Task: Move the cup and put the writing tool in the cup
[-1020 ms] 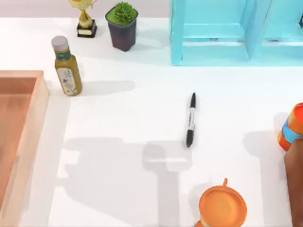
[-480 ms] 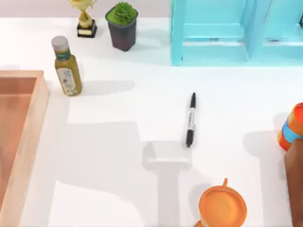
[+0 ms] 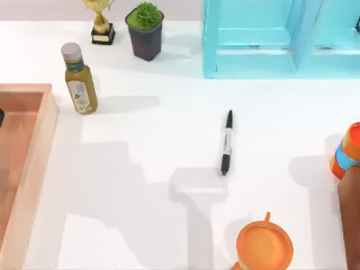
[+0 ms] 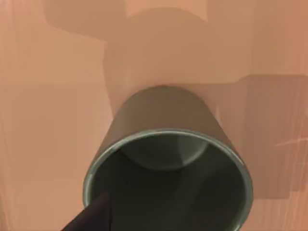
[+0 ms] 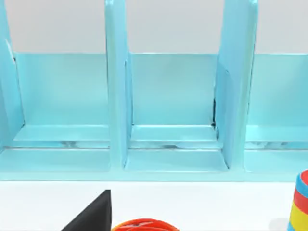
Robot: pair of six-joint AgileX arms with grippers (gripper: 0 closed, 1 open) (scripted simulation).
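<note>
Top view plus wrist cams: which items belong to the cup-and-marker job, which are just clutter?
Job:
grey-olive cup, in the copper tray, close below the left wrist camera
black marker pen, lying mid-table

Clutter:
dressing bottle
trophy
potted plant
turquoise rack
orange mug
striped object

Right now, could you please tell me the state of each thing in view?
Grey-olive cylindrical cup: upright, empty, on the copper-coloured tray.
Slim black marker pen: lying flat, capped, on the white table.
Dressing bottle: upright, capped.
Orange mug: upright.
</note>
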